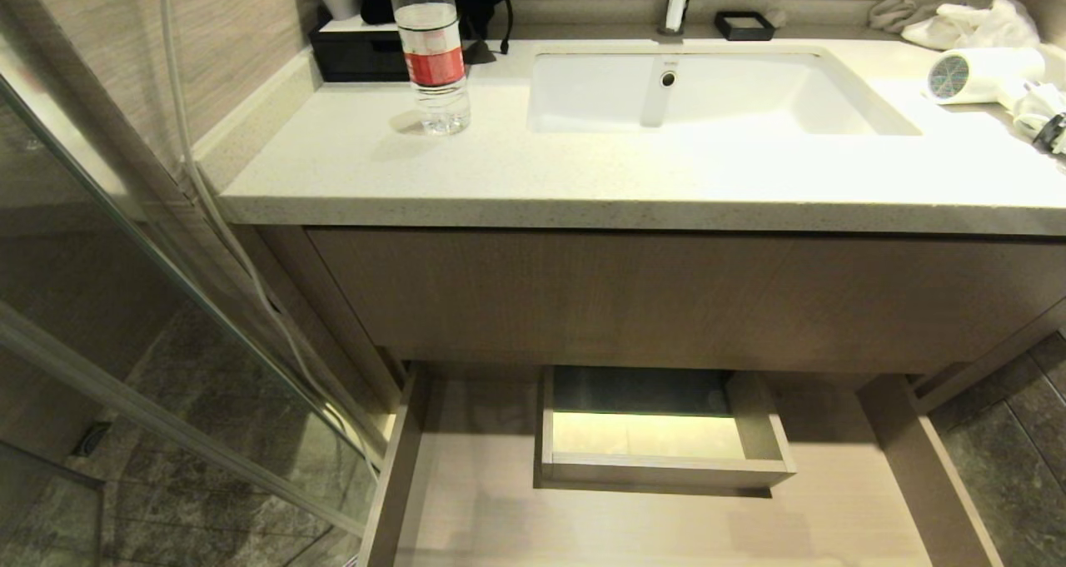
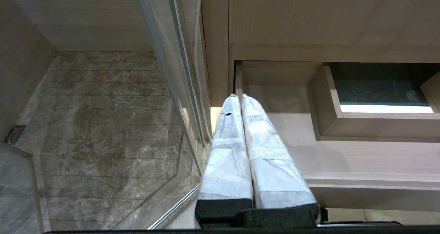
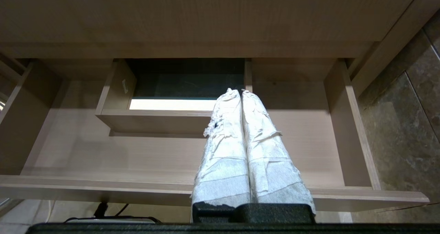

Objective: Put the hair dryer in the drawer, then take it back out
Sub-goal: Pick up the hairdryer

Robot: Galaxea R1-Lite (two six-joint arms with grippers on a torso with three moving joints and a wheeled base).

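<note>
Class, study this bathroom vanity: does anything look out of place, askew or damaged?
The drawer stands pulled open with nothing in it, while the hair dryer lies on its side at the countertop's right end, cord bundled beside it. The white wrapping on the right gripper's fingers is frayed. Nothing is spilled.

A water bottle (image 1: pixel 431 47) stands on the countertop (image 1: pixel 583 176) left of the sink (image 1: pixel 708 92).
</note>
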